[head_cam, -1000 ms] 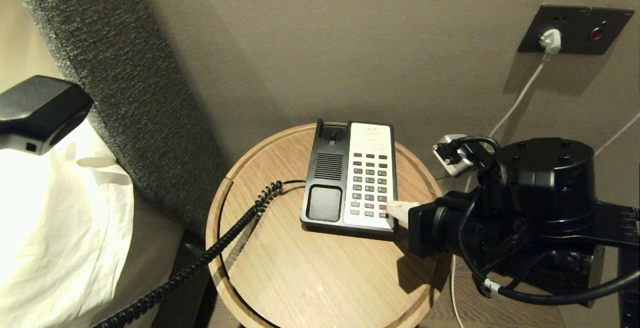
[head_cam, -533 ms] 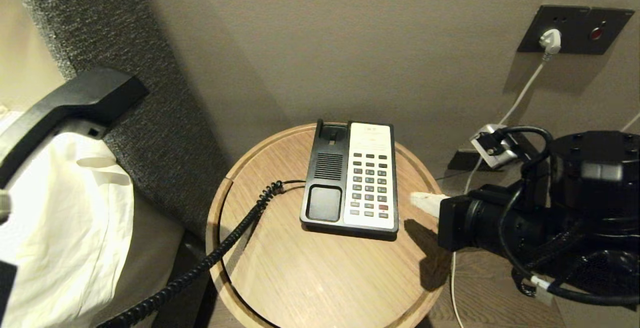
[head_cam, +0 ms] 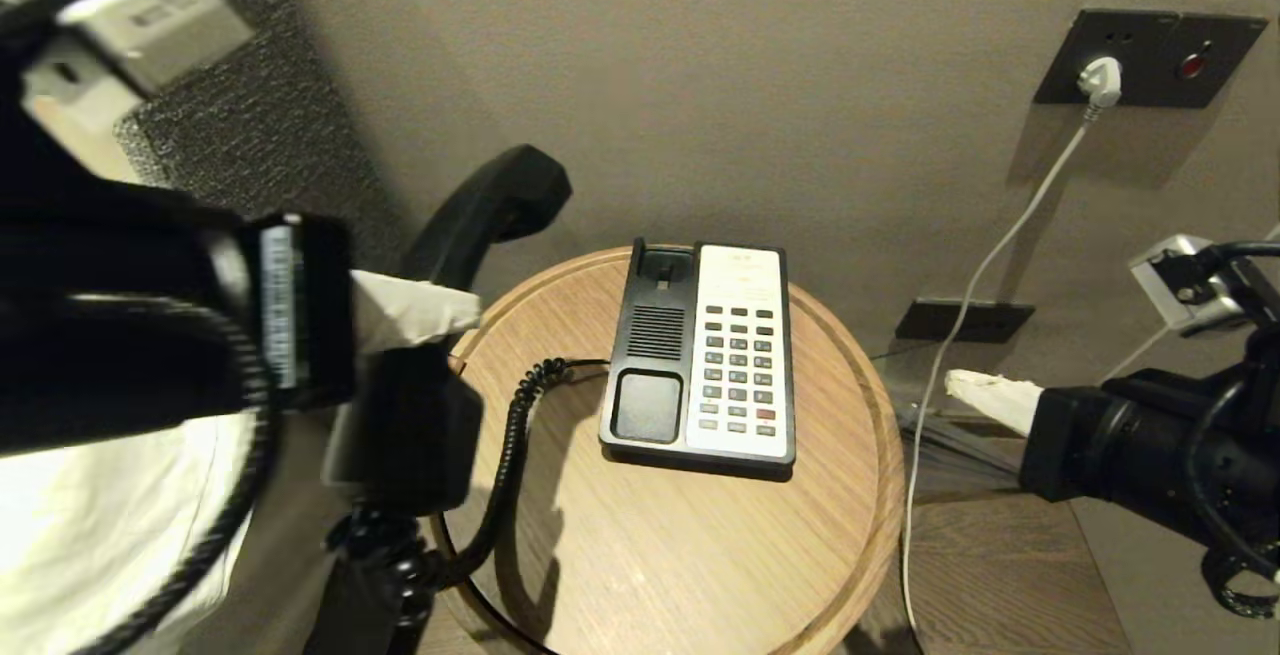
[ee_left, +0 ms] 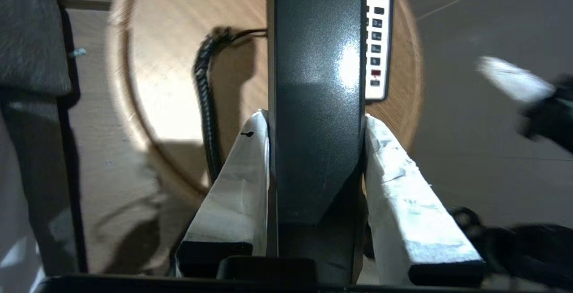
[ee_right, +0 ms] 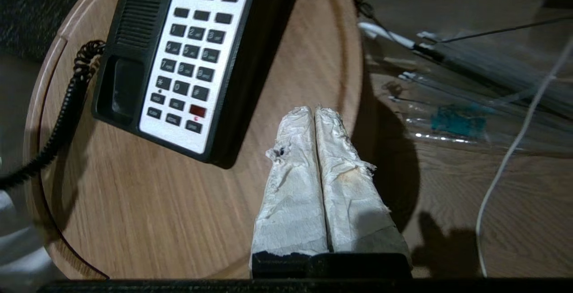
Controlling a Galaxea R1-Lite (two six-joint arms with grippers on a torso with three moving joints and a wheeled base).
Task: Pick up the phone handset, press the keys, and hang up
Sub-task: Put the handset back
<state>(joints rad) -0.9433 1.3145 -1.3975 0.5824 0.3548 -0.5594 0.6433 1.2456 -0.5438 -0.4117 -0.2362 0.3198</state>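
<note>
The left hand [ee_left: 313, 150] clamps the phone handset [ee_left: 315, 82] between its fingers.

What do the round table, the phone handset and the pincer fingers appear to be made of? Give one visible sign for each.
Round table: apparently wood or veneer, matte; straight grain lines show.
Phone handset: likely hard plastic, semi-gloss black; a light glare sits on its smooth back.
Left pincer fingers: wrapped in white, wrinkled tape or cloth; which, unclear.
</note>
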